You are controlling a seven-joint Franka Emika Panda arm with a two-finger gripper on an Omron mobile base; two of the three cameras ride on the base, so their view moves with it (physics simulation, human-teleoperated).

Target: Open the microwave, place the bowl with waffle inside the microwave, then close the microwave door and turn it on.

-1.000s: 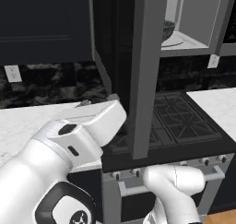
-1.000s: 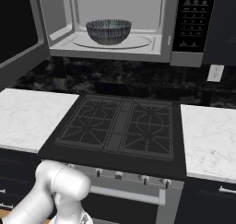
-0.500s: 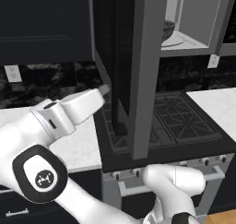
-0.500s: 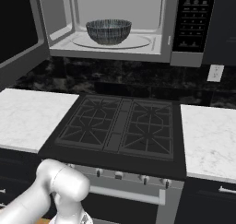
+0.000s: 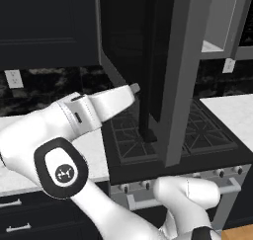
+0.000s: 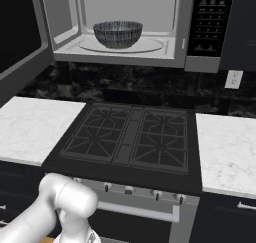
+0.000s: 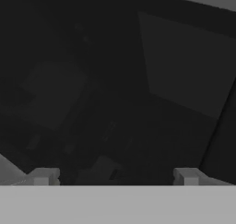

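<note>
**A:** So, where is the bowl?

**B:** The dark grey bowl (image 6: 118, 34) sits upright on the white turntable (image 6: 150, 45) inside the microwave (image 6: 131, 26), near the middle of the light grey cavity. The waffle cannot be made out inside it from the right base view.

**A:** And the door?

**B:** The microwave door (image 5: 170, 71) stands swung wide open, its dark glass edge-on to the left base camera, hanging above the black stove (image 6: 131, 140).

**A:** Where is the gripper?

**B:** The white arm reaches toward the door's outer face. In the hand view the gripper (image 7: 114, 177) faces dark glass close up, its two fingertips (image 7: 42, 176) spread well apart with nothing between them.
</note>
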